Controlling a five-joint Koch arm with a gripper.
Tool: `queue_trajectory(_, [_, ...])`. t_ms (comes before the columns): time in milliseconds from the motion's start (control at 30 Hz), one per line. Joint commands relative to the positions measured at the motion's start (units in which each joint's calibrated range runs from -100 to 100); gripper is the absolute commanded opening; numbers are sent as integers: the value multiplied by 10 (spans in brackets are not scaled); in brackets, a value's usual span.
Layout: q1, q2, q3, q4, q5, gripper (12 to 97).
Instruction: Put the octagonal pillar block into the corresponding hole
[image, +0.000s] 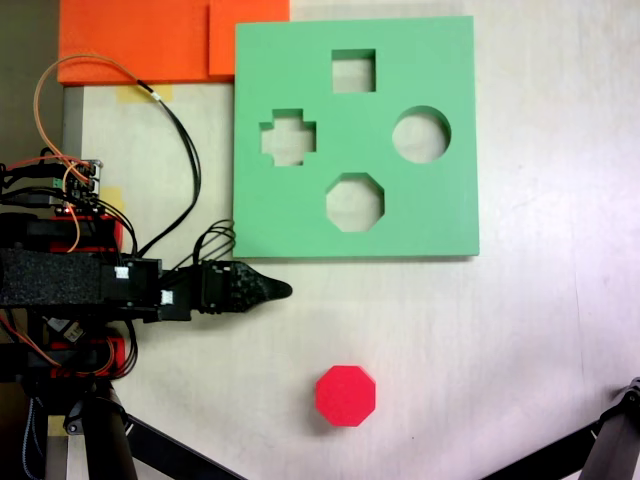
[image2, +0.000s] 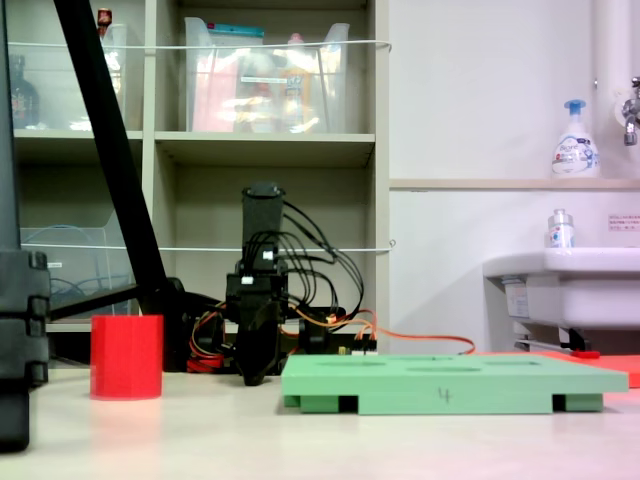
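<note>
Standing upright on the pale surface (image: 520, 330), the single octagonal pillar block (image: 346, 395) sits well apart from the green foam board (image: 300, 225), toward the bottom of the fixed view from above. The end effector (image: 280, 290) lies low between the two, just off the board's lower left corner, its dark tip pointing right and empty; in the side-on fixed view (image2: 256, 378) it hangs nose down near the surface. Its jaws read as one narrow wedge in both fixed views, so whether they are together or slightly apart cannot be told.

The block looks like light, slightly yielding foam: easy to lift, unlikely to break, though probably easy to tip or squash. A grip across two opposite flat side faces, around mid height, would likely hold it squarest.

One red block and one board are present. The board carries four cutouts: one square, one cross, one round, and one eight-sided corresponding hole (image: 355, 201), nearest the block and empty.
</note>
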Motion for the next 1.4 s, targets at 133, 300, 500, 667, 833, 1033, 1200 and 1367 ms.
queue_trajectory(133, [1,-4,-11,-53,0,495])
queue_trajectory(300, [1,-4,-11,-53,0,495])
queue_trajectory(500, [1,-4,-11,-53,0,495])
queue_trajectory(667, [2,-4,-11,-56,0,487])
queue_trajectory(833, [-8,-4,-11,-51,0,505])
queue_trajectory(1033, [-28,-4,-11,-51,3,503])
queue_trajectory(1200, [-56,-4,-11,-43,172,503])
queue_trajectory(1367, [-116,-4,-11,-46,254,461])
